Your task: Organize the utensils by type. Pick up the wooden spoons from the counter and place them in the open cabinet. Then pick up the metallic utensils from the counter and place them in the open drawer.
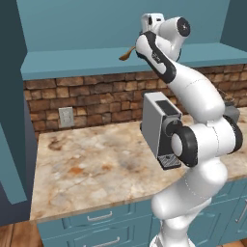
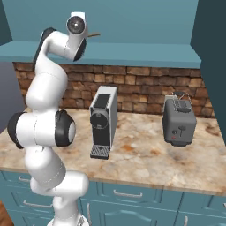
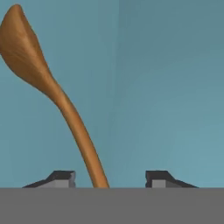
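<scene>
A white robot arm reaches up into the open teal wall cabinet, its gripper raised over the cabinet's flat shelf. In the hand view, a wooden spoon runs from between the two dark finger tips up and to the left, its rounded bowl at the upper left against the plain teal inside of the cabinet. The fingers stand spread, with open space on both sides of the spoon's handle (the left gap narrower than the right), so they are not pressed against it; whether the handle touches either tip cannot be told.

From the left base view, the spoon's orange-brown bowl juts out to the left of the arm's wrist, just above the front edge of the shelf; whether it rests on the shelf or hangs over it cannot be told. Below runs the beige marbled counter with rust-brown patches, backed by a brick wall bearing a pale wall socket, and teal drawer fronts sit beneath the stone. A grey coffee machine stands on the counter, partly behind the arm's elbow.

From the right base view, a thin length of the spoon pokes out to the right of the hand, seen against the cabinet's back wall. On the counter, the coffee machine stands left of a dark grey toaster, the two well apart.
</scene>
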Motion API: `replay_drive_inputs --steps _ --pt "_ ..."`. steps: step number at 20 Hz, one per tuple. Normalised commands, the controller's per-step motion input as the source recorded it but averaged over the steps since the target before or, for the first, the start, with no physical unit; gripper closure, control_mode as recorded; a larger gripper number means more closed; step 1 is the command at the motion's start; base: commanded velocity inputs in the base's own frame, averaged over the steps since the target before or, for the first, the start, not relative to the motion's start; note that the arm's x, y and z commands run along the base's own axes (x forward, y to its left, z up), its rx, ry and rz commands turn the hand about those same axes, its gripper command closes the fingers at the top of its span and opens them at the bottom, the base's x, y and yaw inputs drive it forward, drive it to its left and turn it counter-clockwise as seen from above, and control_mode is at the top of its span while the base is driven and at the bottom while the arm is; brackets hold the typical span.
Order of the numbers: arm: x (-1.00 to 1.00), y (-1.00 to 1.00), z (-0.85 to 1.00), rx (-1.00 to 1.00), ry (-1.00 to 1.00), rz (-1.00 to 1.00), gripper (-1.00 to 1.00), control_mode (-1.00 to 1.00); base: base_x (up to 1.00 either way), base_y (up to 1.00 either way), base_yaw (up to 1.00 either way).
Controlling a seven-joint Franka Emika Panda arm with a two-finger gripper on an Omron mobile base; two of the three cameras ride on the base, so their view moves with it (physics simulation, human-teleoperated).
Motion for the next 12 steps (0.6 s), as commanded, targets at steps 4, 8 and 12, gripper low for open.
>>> replay_drive_inputs --steps 4,8,12 --pt "0.51 0.00 -0.36 -0.01 -0.06 0.01 -1.00 -1.00 0.00 0.00 0.00" --pt "0.40 -0.03 -0.22 -0.22 0.09 0.00 -1.00 -1.00 0.00 0.00 0.00" --pt "0.28 -0.22 -0.33 -0.46 0.33 0.03 -1.00 -1.00 0.00 0.00 0.00"
